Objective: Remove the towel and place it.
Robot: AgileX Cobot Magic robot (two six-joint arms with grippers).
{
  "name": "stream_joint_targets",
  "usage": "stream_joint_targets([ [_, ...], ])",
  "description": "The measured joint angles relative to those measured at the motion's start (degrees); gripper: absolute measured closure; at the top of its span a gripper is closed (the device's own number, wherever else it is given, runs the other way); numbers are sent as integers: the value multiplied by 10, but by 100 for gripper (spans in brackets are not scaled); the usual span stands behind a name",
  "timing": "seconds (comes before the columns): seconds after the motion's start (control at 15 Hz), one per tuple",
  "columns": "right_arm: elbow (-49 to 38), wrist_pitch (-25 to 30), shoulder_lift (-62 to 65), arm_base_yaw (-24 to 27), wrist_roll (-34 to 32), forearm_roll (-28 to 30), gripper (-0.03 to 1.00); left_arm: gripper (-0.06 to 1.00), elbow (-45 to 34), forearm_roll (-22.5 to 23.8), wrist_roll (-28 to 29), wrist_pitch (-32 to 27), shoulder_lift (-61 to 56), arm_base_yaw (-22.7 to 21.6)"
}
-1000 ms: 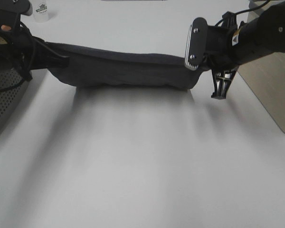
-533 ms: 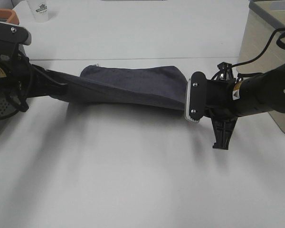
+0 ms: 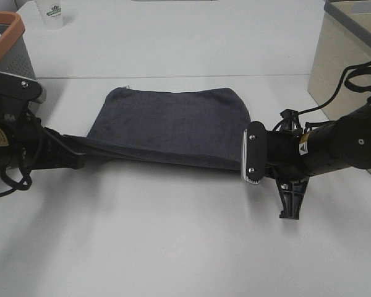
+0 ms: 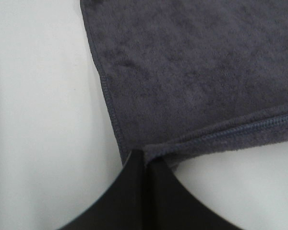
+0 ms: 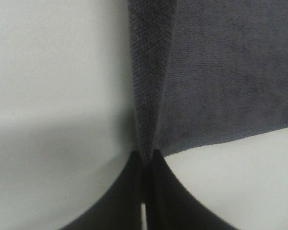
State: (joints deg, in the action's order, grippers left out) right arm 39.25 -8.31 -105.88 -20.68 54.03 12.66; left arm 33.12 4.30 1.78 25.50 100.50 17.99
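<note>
Exterior high shows our towel [image 3: 173, 120], hanging a second ago, now mostly flat on the worktop [image 3: 173, 247], left claw [image 4: 145, 158] and right claw [image 5: 145, 158] each clamped on a near corner, so we judge release comes next.

Both pinched corners of the towel [image 3: 173, 120] are hidden inside closed jaws; the cup [image 3: 52, 15] is cropped.

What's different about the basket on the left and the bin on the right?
The basket has a grey wall with little holes; the bin has a plain beige wall. The basket has an orange rim; the bin has a grey rim. Both stand apart from the towel.
</note>
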Motion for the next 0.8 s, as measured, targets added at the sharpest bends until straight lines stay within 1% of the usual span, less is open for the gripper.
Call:
stream_joint_targets([
  [0.2,0,-1,-2,0,0,0,95,94,-3,2,10,1,19,0],
  [0.33,0,2,-2,0,0,0,95,94,-3,14,13,10,20,0],
  [0.4,-1,6,-2,0,0,0,95,91,-3,20,14,13,20,0],
  [0.47,-1,11,-2,1,-1,-4,84,72,-3,33,15,15,20,-1],
  [0.53,-1,17,-2,1,-1,-7,75,58,-3,37,21,20,20,-2],
  [0.67,-3,19,-2,1,-10,-25,51,33,-3,38,49,26,20,-5],
  [0.73,-3,14,-2,1,-13,-30,41,25,-3,38,65,26,20,-5],
  [0.8,-3,9,-1,1,-15,-32,34,21,-3,42,73,26,20,-5],
])
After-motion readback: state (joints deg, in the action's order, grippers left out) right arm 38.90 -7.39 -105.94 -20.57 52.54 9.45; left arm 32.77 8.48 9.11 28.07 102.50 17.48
